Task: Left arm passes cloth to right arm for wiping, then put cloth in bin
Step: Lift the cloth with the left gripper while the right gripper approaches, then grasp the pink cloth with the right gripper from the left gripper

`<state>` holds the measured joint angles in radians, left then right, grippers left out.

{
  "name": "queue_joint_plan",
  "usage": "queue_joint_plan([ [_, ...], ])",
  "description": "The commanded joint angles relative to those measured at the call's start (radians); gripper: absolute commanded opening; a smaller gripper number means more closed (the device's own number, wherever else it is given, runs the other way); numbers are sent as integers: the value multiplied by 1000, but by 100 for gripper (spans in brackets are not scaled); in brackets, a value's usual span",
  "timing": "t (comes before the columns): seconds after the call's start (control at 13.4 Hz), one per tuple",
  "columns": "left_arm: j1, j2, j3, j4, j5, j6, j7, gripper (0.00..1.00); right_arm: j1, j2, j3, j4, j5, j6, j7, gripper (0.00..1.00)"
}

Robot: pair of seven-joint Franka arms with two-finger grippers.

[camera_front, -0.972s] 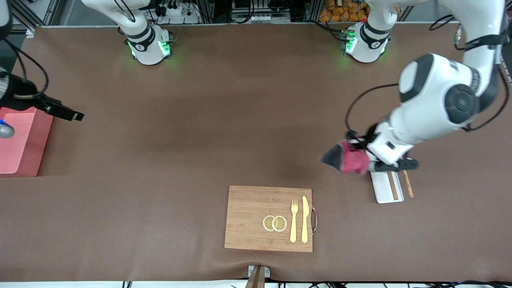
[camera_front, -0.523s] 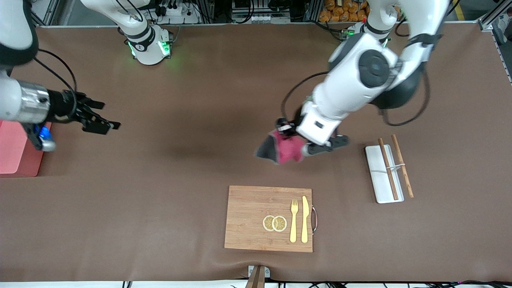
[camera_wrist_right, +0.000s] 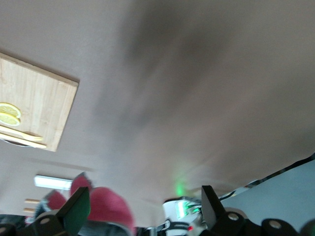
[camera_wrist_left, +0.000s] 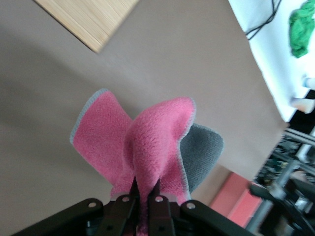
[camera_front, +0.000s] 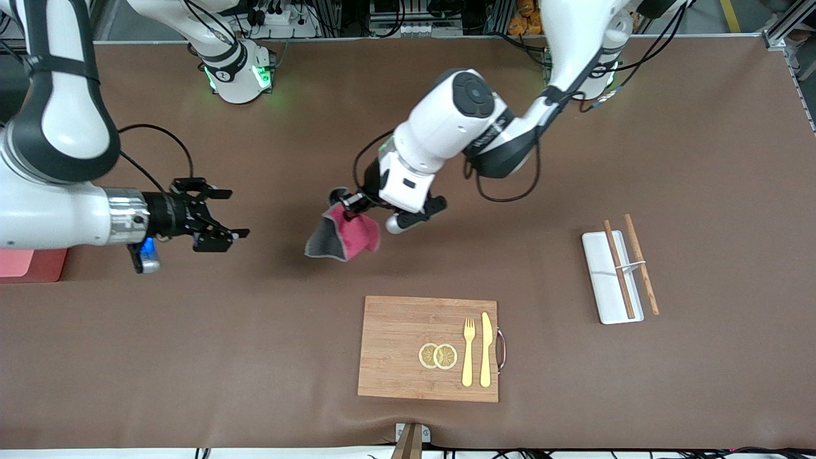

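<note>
Left claw (camera_front: 349, 203) is up over the bare desk (camera_front: 701, 159), above the stretch that lies farther from the front camera than the board (camera_front: 427, 347). It is clamped on the cloth (camera_front: 344, 236), which hangs from it in folds, red face and grey reverse both showing. Left wrist view confirms: fingers (camera_wrist_left: 127, 206) pinched together on a bunched edge of the cloth (camera_wrist_left: 147, 142).

Right claw (camera_front: 213, 217) is over the desk toward the right arm's end from the board, jaws apart, nothing in it, facing the cloth, with a clear gap between the two claws.

Bin (camera_front: 29, 264) sits at the right arm's end of the desk, well apart from the board, mostly hidden under the right arm.

On the board: two lemon slices (camera_front: 438, 356), a fork (camera_front: 468, 350) and a knife (camera_front: 486, 349). White tray (camera_front: 602, 280) with chopsticks (camera_front: 628, 264) sits toward the left arm's end from the board.
</note>
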<state>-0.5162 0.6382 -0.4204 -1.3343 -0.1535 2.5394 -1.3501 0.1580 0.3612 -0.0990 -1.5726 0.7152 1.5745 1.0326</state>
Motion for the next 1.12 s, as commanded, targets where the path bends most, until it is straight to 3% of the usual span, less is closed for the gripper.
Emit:
queue_joint_plan([
  [0.0,-47,47,11,50,-11,80,-85,0,24,48,-5,13,75,50,47,100],
  [0.37,-90,81,11,52,-11,176,-176,0,66,85,-5,-15,194,82,69,100],
  [0.82,-111,83,15,50,-11,211,-213,0,86,74,-4,-84,196,33,57,100],
  [1.05,-116,90,17,50,-9,216,-211,0,91,70,-2,-76,283,6,61,100],
])
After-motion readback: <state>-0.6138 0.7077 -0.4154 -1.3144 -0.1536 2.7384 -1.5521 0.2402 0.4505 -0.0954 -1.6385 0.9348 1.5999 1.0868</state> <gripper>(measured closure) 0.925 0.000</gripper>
